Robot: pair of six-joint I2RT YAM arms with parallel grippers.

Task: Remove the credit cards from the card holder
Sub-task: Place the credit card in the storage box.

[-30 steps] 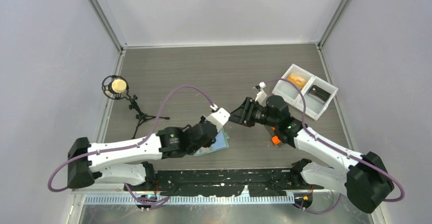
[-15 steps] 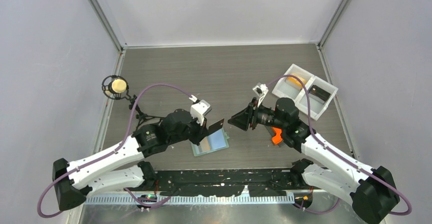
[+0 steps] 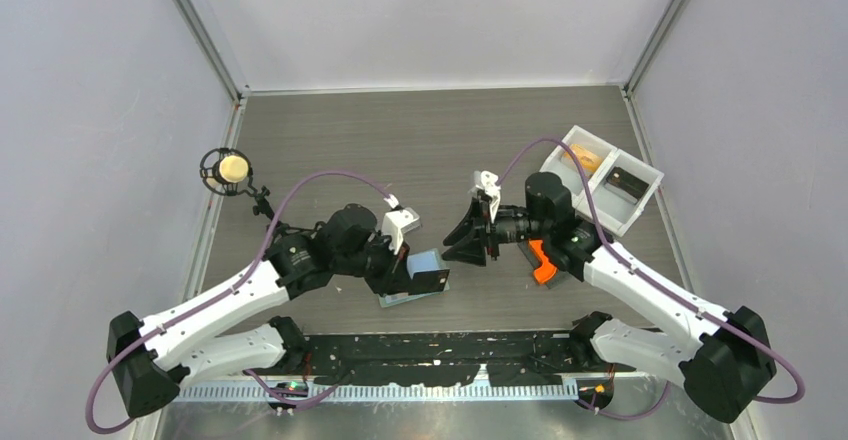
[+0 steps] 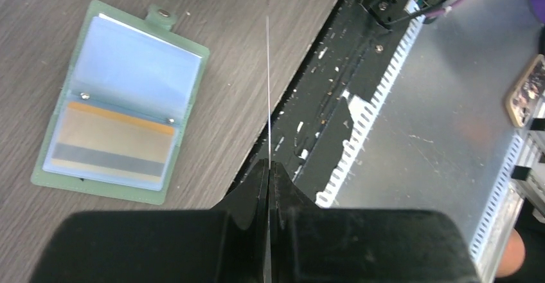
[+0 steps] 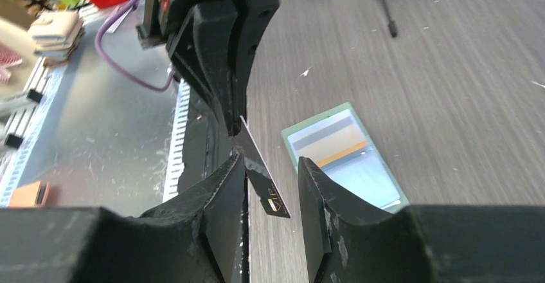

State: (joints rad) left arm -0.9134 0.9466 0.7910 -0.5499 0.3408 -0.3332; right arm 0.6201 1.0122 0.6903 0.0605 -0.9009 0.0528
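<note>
Table (image 3: 400, 130); left tool (image 4: 268, 167) tight on card (image 4: 267, 90).

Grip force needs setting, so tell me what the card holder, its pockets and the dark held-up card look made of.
Card holder: matte sage-green cover, likely soft vinyl or faux leather; rounded corners, shiny metal-looking snap. Pockets: glossy clear bluish plastic film; a striped card shows through one. Dark card: thin, stiff, probably plastic; edge-on it is a straight hairline.

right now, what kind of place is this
Likely a robotics lab test cell: a table walled in by plain grey panels on metal posts, a left arm and right arm bolted at its edge, a microphone on a tripod.
</note>
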